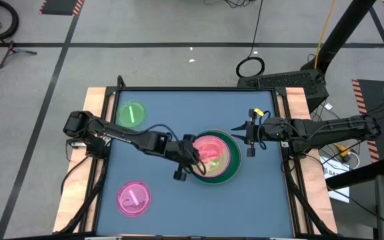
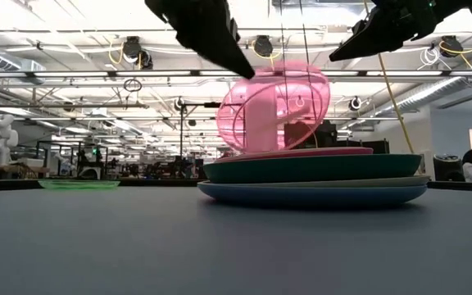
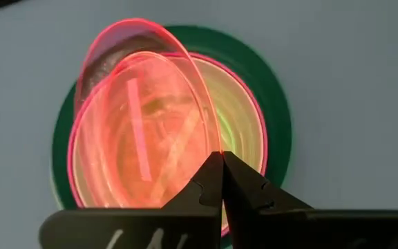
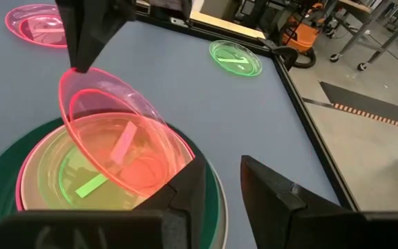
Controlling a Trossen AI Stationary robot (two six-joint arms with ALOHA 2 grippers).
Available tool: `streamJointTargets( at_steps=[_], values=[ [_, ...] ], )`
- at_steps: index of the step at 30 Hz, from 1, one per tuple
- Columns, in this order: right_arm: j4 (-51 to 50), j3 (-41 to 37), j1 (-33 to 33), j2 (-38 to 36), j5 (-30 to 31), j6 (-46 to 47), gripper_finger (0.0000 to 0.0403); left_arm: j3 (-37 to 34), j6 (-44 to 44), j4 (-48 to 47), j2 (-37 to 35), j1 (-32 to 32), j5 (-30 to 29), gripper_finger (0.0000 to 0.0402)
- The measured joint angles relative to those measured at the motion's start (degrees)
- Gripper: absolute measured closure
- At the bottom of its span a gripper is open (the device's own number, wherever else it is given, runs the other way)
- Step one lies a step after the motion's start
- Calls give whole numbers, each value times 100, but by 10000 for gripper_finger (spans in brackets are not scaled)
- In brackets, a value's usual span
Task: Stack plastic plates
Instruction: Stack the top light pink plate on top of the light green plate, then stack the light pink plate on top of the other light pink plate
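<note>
1. Your piece in hand is the translucent pink plate [image 4: 109,131]. It hangs steeply tilted over the stack [image 1: 213,157], its lower edge down on or just above the stack's top and its upper edge lifted.
2. The stack sits near the middle of the bench [image 1: 259,200]. From the low view it reads, bottom up, as a blue plate [image 2: 314,193], a dark green plate [image 2: 314,168] and a pink plate [image 2: 301,152]; the wrist views show a translucent green plate [image 4: 81,183] nested inside the top.
3. The left gripper [image 3: 221,158] has its jaws closed narrow on the tilted plate's raised rim, so it carries the plate from the side of the stack nearer the left arm.
4. The relation your next move turns on: the plate leans away from those jaws, with its flat face nearly upright. I judge it must be laid down toward level and centred on the stack before release, or it may slide off the rim.
5. The right gripper [image 4: 220,173] hovers just beside the stack on the opposite side, jaws apart and holding nothing.
6. Two more plates lie well apart from the stack, both on the left arm's side: a loose green plate [image 1: 131,114] and a loose pink plate [image 1: 133,199]. The left arm is the nearer one for both.
</note>
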Motion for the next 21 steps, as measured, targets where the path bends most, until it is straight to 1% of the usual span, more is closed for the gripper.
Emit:
streamJointTargets(
  at_steps=[4,8,10,16,19,21],
  values=[
    [1,0,2,0,0,17,314,0,-356,42,51,36,-167,396],
    [2,0,2,0,0,17,314,-7,-464,33,138,83,-193,391],
    [0,0,2,0,0,17,314,7,-478,146,220,81,-194,377],
    [0,0,2,0,-2,16,314,1,-508,98,342,81,-191,322],
    [-2,0,2,-2,-1,15,314,-2,-469,80,342,83,-194,305],
    [0,0,2,-2,-2,13,314,0,-466,12,340,82,-191,300]
  ],
)
